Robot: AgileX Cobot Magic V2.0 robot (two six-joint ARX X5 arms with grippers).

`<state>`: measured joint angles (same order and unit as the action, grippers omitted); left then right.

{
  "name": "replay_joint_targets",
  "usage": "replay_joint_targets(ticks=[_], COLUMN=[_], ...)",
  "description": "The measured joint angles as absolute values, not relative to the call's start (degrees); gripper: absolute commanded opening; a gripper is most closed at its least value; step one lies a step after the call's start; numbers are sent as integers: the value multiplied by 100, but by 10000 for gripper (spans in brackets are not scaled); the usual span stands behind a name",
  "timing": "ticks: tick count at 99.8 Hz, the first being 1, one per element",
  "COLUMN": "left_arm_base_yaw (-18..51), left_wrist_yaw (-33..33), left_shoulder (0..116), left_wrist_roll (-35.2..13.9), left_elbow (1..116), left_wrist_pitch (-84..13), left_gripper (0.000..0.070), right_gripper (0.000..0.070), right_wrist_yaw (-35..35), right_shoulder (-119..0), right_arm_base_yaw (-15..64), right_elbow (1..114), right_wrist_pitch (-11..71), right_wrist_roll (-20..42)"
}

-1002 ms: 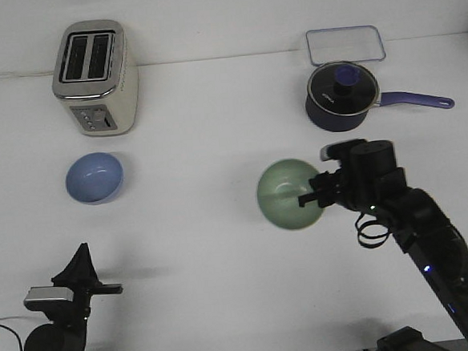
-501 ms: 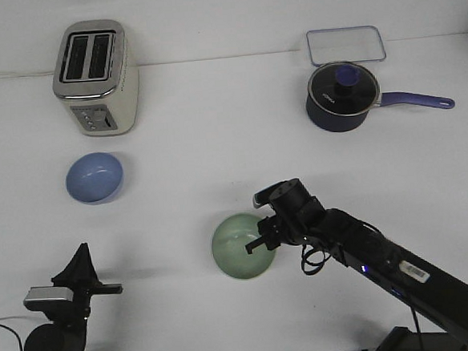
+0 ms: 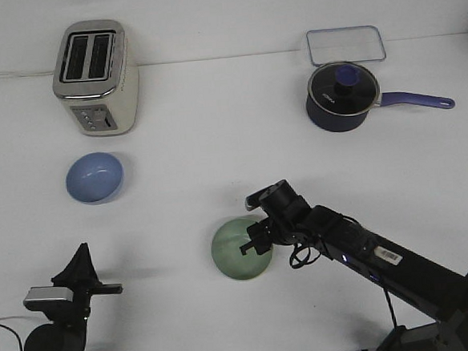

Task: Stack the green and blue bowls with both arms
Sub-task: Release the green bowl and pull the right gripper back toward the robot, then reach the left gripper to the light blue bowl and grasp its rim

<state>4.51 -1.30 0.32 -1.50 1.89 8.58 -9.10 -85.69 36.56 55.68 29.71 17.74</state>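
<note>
Green bowl (image 3: 239, 249) sat on the table (image 3: 217, 161) at lower centre, right gripper (image 3: 253, 242) opening to release its rim, blue bowl (image 3: 94, 177) at middle left, left gripper (image 3: 80, 270) at lower left, its jaw state unclear.

Glossy, smooth glaze shows on the green bowl (image 3: 241, 248) at the matt black right gripper (image 3: 253, 244); well beyond it stand a brushed-metal toaster (image 3: 95, 78) and a glass-lidded saucepan (image 3: 343, 97).

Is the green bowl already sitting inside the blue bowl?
No. The green bowl is near the middle of the table at the right gripper, while the blue bowl sits apart, below the toaster.
</note>
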Motion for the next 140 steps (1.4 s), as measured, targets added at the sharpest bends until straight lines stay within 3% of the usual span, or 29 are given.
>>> replay_joint_targets(ticks=[12,24,55,82,99,105,115,120,140], left_arm_base_yaw=[451,451,451,257,-58,-174,-318,-368,-532], left_wrist_yaw=[-130,-130,-117,-154,-150,-130,-115,-113,132], left_shoulder=[32,32,377,2810,5026,5776,6733,7091,7977], left_wrist_roll=[-423,-996,-2178,-2292,-1857,-1712,-1575,-1531,-1402], left_elbow=[189,196,978,2696,4272,4812,5634,5992,6805], left_wrist_pitch=[858,867,290,-770,-1629,-1890,-2324,-2460,-2552], left_gripper=[12,11,12,13,23,119,477,591,602], right_gripper=[277,277,276,276,276,276,276,276,276], right_wrist_yaw=[-915,-904,-884,-888,-878,-878,-880,-882,-888], right_shoulder=[-8359,-7723,-6163,-4598,-3865,-3778,-3721,-3723,-3726], right_arm_base_yaw=[3548,3319,1841,1378,1376,1376,1376,1376,1376], right_elbow=[5568,5612,5774,3883,2847,2829,2829,2829,2829], right_wrist_pitch=[2982,2886,2121,794,751,860,1013,1100,1129], right_wrist_roll=[1599,1275,541,427,574,602,585,576,530])
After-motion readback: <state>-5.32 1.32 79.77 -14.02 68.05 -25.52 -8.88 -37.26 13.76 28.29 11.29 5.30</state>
